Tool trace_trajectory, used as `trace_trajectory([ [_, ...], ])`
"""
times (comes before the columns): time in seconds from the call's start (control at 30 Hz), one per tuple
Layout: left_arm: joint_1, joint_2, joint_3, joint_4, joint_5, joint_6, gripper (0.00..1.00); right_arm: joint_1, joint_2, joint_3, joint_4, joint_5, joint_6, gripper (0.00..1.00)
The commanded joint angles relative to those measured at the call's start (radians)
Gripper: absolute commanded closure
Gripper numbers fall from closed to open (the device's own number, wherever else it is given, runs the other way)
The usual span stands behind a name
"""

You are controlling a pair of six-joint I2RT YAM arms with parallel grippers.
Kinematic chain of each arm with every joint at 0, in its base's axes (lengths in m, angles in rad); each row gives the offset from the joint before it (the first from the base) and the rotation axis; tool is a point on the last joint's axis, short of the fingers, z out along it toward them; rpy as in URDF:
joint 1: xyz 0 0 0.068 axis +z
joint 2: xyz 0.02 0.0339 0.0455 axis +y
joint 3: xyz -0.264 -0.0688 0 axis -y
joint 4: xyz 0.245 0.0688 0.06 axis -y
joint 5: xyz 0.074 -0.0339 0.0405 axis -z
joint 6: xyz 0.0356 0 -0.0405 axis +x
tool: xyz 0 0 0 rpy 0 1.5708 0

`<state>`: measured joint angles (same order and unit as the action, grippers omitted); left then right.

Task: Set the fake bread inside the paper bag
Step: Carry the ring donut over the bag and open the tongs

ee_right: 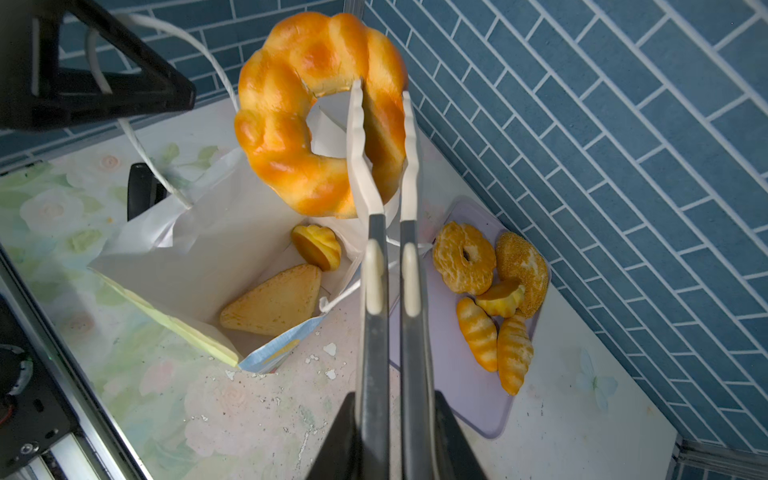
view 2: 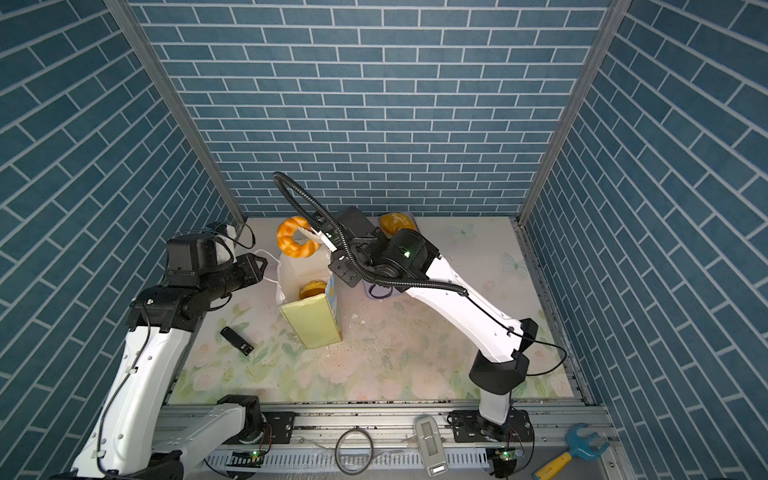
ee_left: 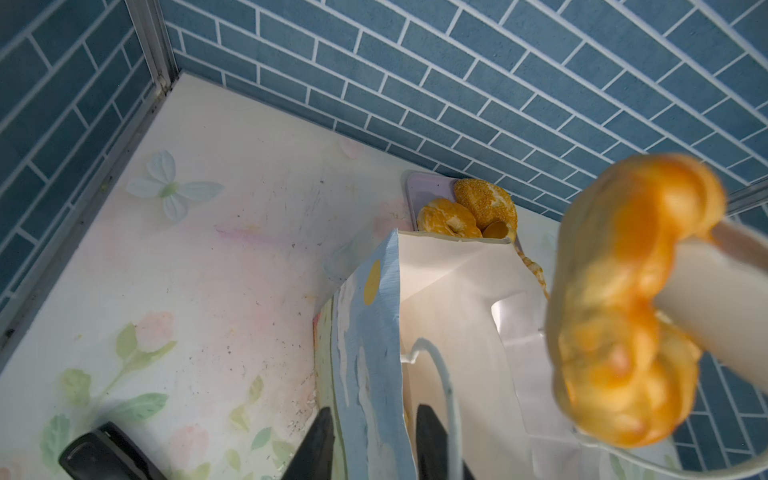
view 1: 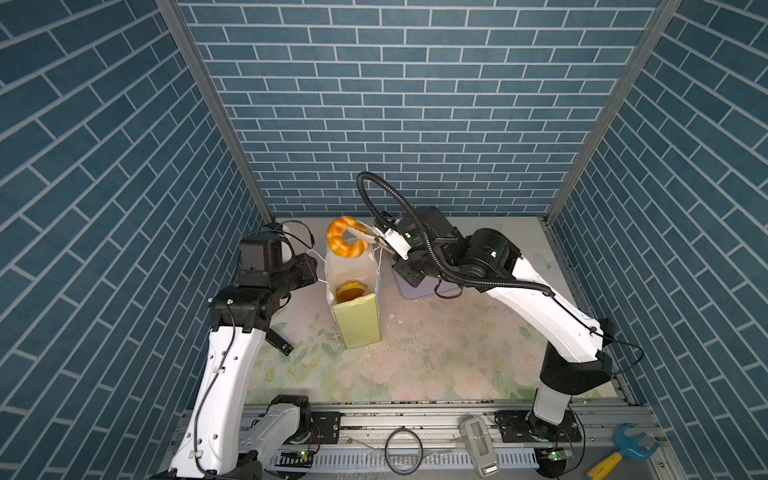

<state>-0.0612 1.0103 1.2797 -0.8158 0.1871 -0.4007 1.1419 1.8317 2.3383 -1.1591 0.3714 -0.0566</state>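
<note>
While the paper bag [view 1: 357, 324] stands upright near the middle of the desk [view 1: 436, 365], one of its cord handles is looped round the left pincer [ee_left: 374, 409]. The black fingers are seen off to the left of the bag. A gap is left between the jaws, so it cannot be told whether the cord is actually pinched. If that hold is loose, the bag could be shoved or tipped by any push from above.

The white cord handle [ee_left: 446, 384] is drawn out to the left of the mouth and the far wall is folded inward, so the opening is narrowed. A load lowered carelessly could be snagged on the fold. Two pieces of the fake bread are seen at the bottom of the bag: a triangular piece [ee_right: 274, 305] and a small ridged piece [ee_right: 318, 247].

The ring bun [ee_right: 291, 124] is held above the far end of the mouth, clear of the rim. Only one side of the ring is nipped by the white tips of the tongs [ee_right: 374, 332], which are squeezed around it in the right pincer [ee_right: 395, 395]. Hung off-centre and glossy, the bun could be swung or slipped loose. If it is released here, it is judged likely to strike the far rim and be lost behind the bag.

Further right, five pastries [ee_right: 463, 257] are left on the lavender tray [ee_right: 469, 395].
</note>
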Motion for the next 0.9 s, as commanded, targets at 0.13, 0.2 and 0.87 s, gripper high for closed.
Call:
trace_trajectory([
  [0.13,0.008,0.003,-0.020,0.027,0.040,-0.007,0.80,0.022,0.030,0.031,-0.031,0.078,-0.088,0.81],
  [0.2,0.007,0.003,-0.019,0.026,0.045,-0.009,0.81,0.023,0.036,0.030,-0.032,0.058,-0.092,0.79],
  [0.87,0.008,0.013,-0.030,0.046,0.088,-0.031,0.82,0.026,0.024,0.090,-0.022,0.045,-0.097,0.60],
])
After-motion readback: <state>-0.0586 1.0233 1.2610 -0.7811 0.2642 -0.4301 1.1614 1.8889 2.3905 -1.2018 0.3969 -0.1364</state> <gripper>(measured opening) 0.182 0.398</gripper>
